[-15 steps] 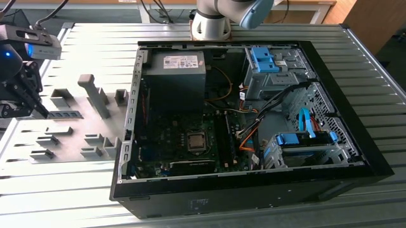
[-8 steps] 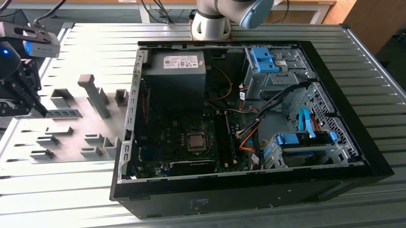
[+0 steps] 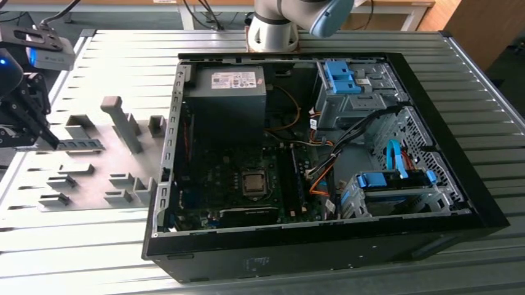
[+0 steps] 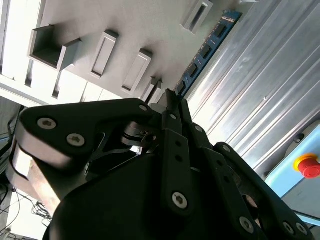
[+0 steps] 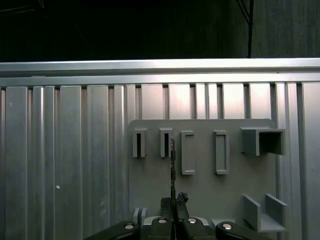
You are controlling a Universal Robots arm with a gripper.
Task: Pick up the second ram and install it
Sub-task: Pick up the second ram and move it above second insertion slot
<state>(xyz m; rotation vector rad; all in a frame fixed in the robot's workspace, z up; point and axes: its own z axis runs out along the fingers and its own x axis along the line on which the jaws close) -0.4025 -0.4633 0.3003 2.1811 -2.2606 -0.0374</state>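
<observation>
Second ram is pinched near its middle by the gripper, with the fingers pressed together on it as far as I can judge from both wrist views. Its long axis runs straight out on both sides of the fingertips, partly over the grey holder plate. I can't tell if it's touching the plate or hanging just above it. Farther off, toward the exterior view's right, sits the open computer case, well apart from the stick. So it points roughly at the case, but I reckon the dark slots beside the processor socket run crosswise to it.
</observation>
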